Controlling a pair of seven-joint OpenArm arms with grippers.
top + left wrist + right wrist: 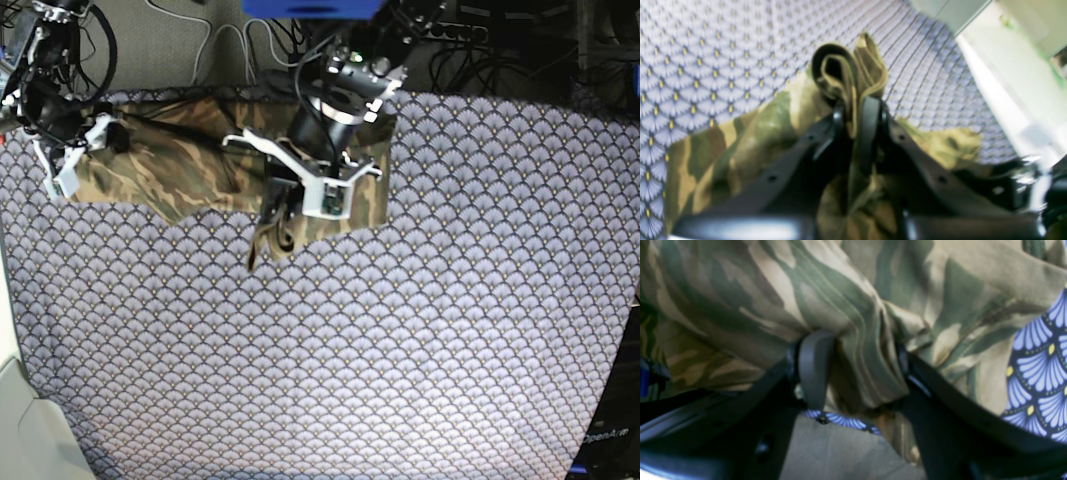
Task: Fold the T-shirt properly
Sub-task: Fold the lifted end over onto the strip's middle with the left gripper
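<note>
In the base view the near part of the counter shows only its purple-grey fan-scale patterned cloth; farther back, about the middle of the far half, the left tool hangs over the lower edge of the T-shirt, its jaws nearly closed on a bunched fold of the camouflage cloth, which loops out past the fingertips in the left wrist view; the T-shirt lies spread across the far left part of the counter, close to the back edge; at the far left corner the right tool stands with jaws fairly wide, a thick gather of the T-shirt between its fingers in the right wrist view.
</note>
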